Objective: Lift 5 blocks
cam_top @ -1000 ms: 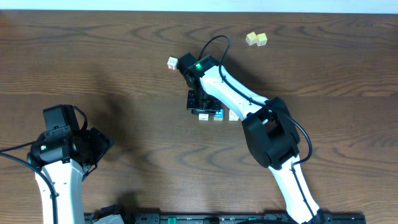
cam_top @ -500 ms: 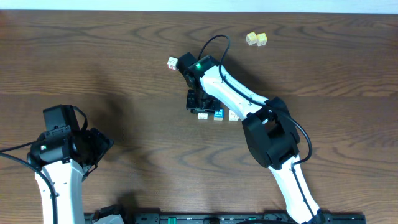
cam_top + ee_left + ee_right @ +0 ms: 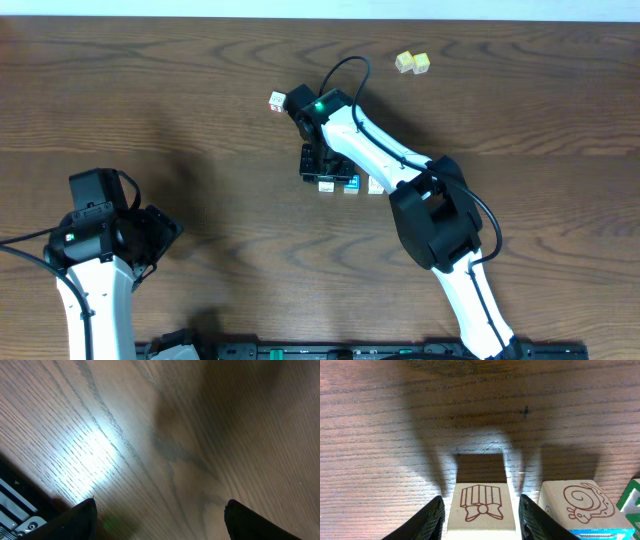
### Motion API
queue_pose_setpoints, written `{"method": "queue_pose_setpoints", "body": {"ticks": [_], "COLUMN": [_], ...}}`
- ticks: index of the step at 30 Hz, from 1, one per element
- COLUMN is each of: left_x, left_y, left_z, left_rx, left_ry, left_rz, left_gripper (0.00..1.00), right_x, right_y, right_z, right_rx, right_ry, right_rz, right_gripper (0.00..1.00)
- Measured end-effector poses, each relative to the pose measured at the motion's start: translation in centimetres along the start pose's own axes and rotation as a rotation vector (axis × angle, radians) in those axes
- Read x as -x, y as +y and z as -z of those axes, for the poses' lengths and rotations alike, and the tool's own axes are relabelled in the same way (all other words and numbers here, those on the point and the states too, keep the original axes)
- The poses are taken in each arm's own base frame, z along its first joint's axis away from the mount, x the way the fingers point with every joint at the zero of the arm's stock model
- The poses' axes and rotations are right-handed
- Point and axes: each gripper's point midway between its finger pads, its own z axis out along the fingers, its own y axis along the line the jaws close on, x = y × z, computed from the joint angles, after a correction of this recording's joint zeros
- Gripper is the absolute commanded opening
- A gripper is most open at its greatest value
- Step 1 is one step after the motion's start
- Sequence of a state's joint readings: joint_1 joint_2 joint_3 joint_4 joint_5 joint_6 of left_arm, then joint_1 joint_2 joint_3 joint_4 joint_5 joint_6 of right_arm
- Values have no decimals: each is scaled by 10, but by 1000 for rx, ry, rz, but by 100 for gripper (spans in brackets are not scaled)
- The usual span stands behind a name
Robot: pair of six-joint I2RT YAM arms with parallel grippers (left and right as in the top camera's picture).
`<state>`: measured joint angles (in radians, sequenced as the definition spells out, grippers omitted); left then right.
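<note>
Right gripper [image 3: 481, 504] straddles the bow-printed block [image 3: 480, 512] on the table [image 3: 375, 420], its fingers slightly clear of it. Left gripper [image 3: 160, 522] gapes wide, holding nothing.

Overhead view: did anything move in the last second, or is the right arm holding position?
Nothing visibly moved. The right gripper stays low over the row of blocks, the left gripper stays parked and open, and the pale cube pair and the lone cube lie where they were.
</note>
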<state>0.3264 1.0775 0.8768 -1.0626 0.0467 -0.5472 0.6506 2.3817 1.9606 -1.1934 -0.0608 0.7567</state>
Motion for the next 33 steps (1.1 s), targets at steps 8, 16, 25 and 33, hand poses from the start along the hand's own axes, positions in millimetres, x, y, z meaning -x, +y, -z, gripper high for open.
{"method": "queue_pose_setpoints", "body": {"ticks": [8, 16, 25, 33], "left_x": [0, 0, -4, -16], "left_y": [0, 0, -6, -49], "left_z": [0, 0, 0, 8], "left_rx": [0, 0, -34, -286], "left_ry": [0, 0, 23, 87], "left_rz": [0, 0, -21, -217], "left_gripper": [82, 82, 82, 64], "right_x": [-1, 4, 20, 61], "right_y": [2, 12, -34, -114], "right_z": [11, 55, 138, 195], "right_rx": [6, 39, 58, 132], "right_ry": [10, -18, -24, -147], "right_rz": [18, 87, 114, 39], "right_gripper": [49, 52, 40, 31]}}
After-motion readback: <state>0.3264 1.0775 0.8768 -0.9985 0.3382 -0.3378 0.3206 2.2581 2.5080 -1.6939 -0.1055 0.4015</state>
